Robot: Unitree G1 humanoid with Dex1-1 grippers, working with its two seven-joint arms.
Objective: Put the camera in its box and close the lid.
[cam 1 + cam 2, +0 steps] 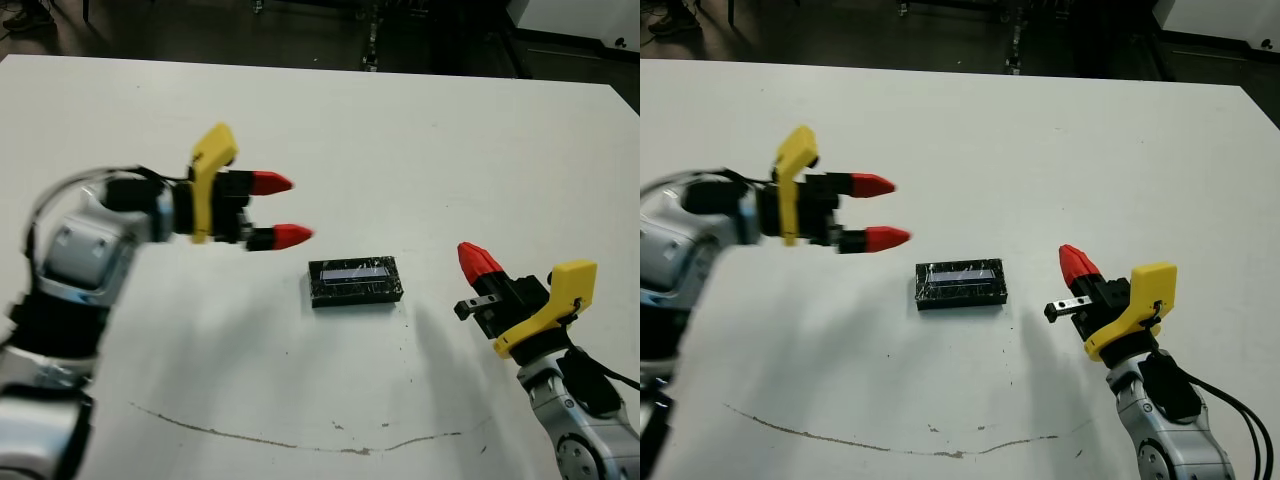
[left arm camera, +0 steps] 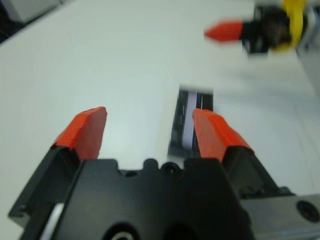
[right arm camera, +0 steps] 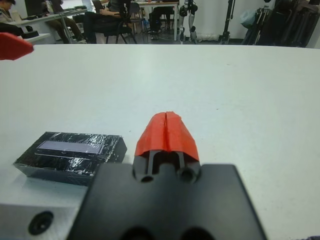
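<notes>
The left gripper (image 1: 282,210) hangs spread and empty left of centre, the right gripper (image 3: 166,136) pinched on nothing at lower right, the lid (image 1: 355,274) sits on the box (image 1: 357,293) mid-frame, camera unseen, so bring the left gripper in to the box.

Lab/office: seated people (image 3: 102,17) at desks (image 3: 35,22), tripods (image 3: 230,22) beyond white table (image 3: 240,75).

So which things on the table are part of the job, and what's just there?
Job:
- lid, seated on the box
- left gripper, open
- right gripper, shut, empty

Not the job:
- dark scuff line on the table
</notes>
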